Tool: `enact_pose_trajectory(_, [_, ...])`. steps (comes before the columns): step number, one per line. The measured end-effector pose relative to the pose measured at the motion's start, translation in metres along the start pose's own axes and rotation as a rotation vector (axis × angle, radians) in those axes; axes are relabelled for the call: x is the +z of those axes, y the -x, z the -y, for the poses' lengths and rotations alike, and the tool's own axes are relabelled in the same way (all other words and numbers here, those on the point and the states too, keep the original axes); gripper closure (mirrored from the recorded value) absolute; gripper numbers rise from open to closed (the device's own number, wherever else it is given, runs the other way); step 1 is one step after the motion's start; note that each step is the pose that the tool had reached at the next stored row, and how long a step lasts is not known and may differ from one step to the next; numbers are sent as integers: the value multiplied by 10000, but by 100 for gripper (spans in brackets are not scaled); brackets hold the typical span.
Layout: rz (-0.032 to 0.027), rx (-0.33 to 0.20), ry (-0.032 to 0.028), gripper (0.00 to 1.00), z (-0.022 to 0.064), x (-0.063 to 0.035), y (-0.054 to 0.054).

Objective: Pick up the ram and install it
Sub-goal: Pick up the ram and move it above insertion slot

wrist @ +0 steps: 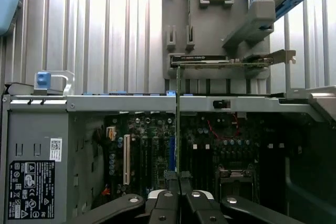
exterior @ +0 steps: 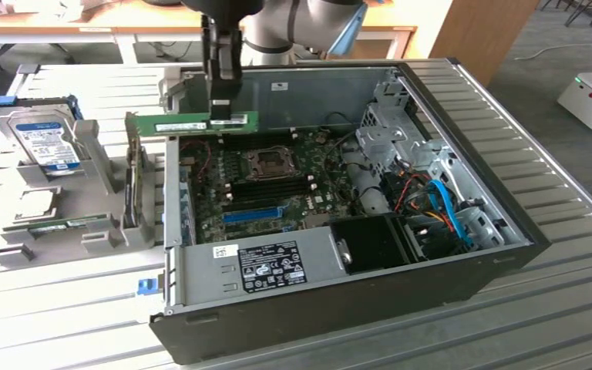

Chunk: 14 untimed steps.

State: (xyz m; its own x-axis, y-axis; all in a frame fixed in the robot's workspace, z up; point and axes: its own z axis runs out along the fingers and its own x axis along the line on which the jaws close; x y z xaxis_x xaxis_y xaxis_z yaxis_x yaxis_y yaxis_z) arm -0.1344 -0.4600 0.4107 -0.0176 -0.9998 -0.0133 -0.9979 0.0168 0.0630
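The ram (exterior: pixel 178 123) is a long green stick held level in the air over the back left rim of the open computer case (exterior: pixel 481 262). My gripper (exterior: pixel 226 116) comes down from above and is shut on the stick's end nearest the case. In the wrist view the ram (wrist: pixel 178 129) appears edge-on as a thin green line running out from my gripper (wrist: pixel 179 190) over the motherboard. The black memory slots (exterior: pixel 265 187) lie below, just in front of the CPU socket (exterior: pixel 272 160).
A grey parts holder (exterior: pixel 101 231) at the exterior view's left carries a hard drive (exterior: pixel 44 142), a CPU chip (exterior: pixel 34 202), an expansion card (exterior: pixel 135 181) and another green stick (exterior: pixel 70 225). Inside the case are a blue slot (exterior: pixel 250 214), the power supply (exterior: pixel 265 266) and cables (exterior: pixel 445 208).
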Motion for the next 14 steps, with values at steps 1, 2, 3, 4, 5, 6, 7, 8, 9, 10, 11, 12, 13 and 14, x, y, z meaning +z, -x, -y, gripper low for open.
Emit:
enact_pose_trajectory(1, [-1, -1, 4, 88, 28, -2, 0])
enact_pose_trajectory(2, [0, 0, 6, 88, 56, -3, 1])
enact_pose_trajectory(3, [0, 1, 10, 88, 85, -5, 1])
enact_pose_trajectory(4, [0, 1, 14, 88, 118, -7, 2])
enact_pose_trajectory(5, [0, 0, 18, 88, 150, -9, 2])
enact_pose_trajectory(6, [-1, 0, 23, 88, 182, -12, 3])
enact_pose_trajectory(7, [-1, -1, 27, 88, 212, -13, 3])
enact_pose_trajectory(8, [0, 1, 31, 88, 241, -15, 4])
enact_pose_trajectory(9, [0, 1, 35, 88, 272, -17, 5])
enact_pose_trajectory(10, [0, 1, 39, 88, 303, -19, 5])
enact_pose_trajectory(11, [-1, 0, 44, 88, 335, -21, 6])
enact_pose_trajectory(12, [-1, -1, 48, 88, 364, -23, 6])
enact_pose_trajectory(13, [-1, 1, 52, 88, 392, -25, 7])
enact_pose_trajectory(14, [-1, 1, 56, 88, 421, -27, 7])
